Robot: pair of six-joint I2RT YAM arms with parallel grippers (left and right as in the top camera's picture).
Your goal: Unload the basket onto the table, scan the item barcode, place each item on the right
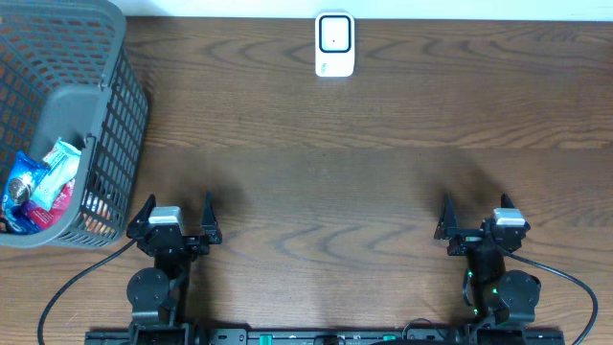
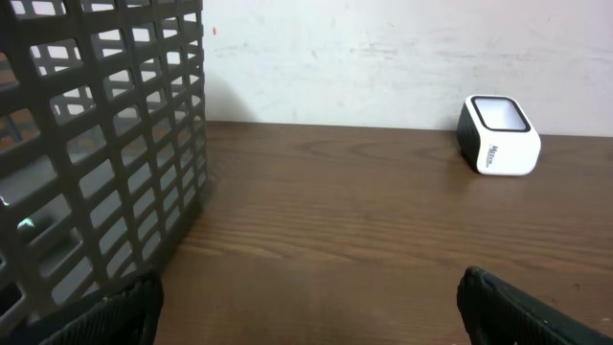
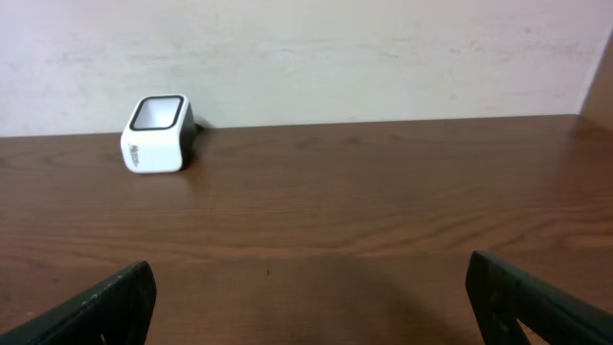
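obstacle: basket (image 1: 120,125) far left | scanner (image 1: 334,45) far edge | tabletop (image 1: 335,192) between: open

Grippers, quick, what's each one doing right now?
Left gripper: open, holding nothing.
Right gripper: open, holding nothing.

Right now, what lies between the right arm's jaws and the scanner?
Nothing: only bare wooden table runs from the right arm's open jaws to the white barcode scanner. The overhead view shows it; the right wrist view agrees.
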